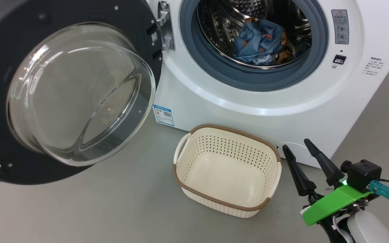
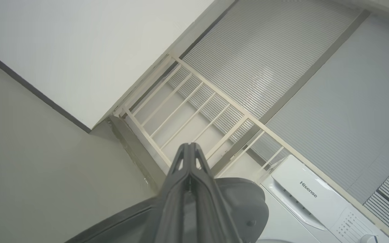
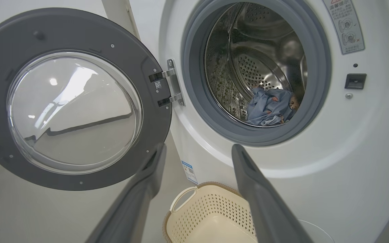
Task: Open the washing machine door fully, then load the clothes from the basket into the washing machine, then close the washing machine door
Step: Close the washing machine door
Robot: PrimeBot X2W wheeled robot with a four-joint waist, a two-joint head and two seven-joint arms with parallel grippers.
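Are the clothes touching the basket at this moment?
Apart. The head view shows the clothes lying inside the washing machine drum, while the basket stands empty on the floor below the opening.

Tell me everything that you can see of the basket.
The basket is small, rectangular and cream, plastic by its look, with perforated walls, a brown woven-look rim and white side handles. It stands upright and empty on the grey floor, close before the machine. The open right hand is beside it, apart.
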